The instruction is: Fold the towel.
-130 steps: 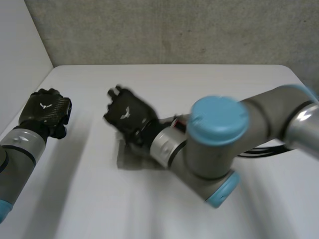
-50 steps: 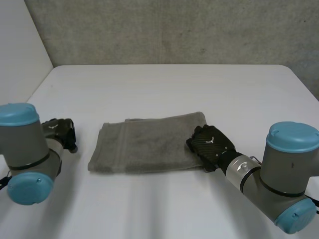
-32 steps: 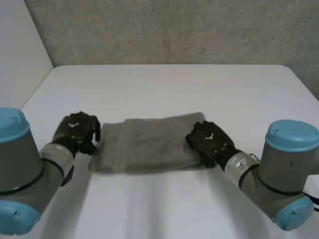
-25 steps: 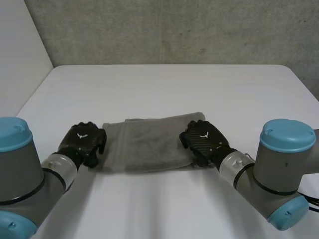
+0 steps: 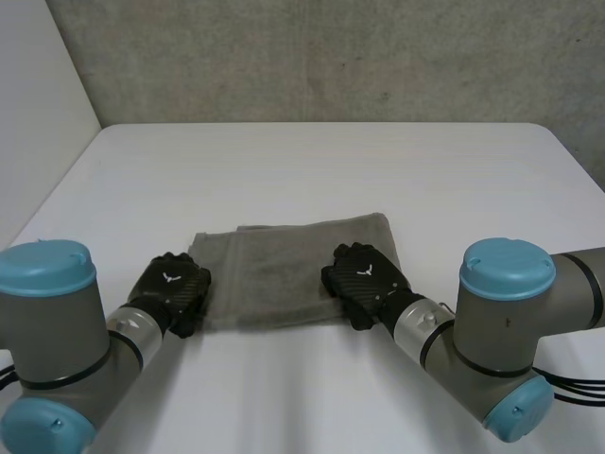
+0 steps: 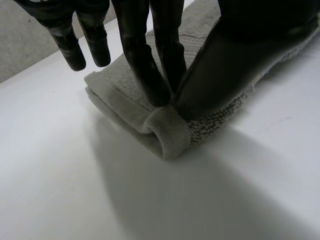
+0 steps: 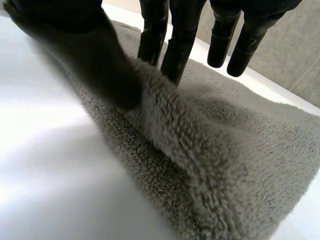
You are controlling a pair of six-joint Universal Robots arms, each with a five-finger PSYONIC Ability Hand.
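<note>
Grey towel (image 5: 284, 265) lying folded and flat on the white worktop (image 5: 312, 161), between the two arms. The left hand (image 5: 173, 291) is at the towel's near left corner. In the left wrist view its fingers (image 6: 145, 70) and thumb (image 6: 225, 70) close on a small raised fold of the corner hem, while the outer fingers hang straight, clear of the cloth. The right hand (image 5: 367, 280) is on the near edge by the right end, where its thumb and fingers pinch an upstanding ridge of pile.

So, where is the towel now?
In the head view the towel lies on the table between the hands: left hand pinches its near left corner, right hand its near right corner.
</note>
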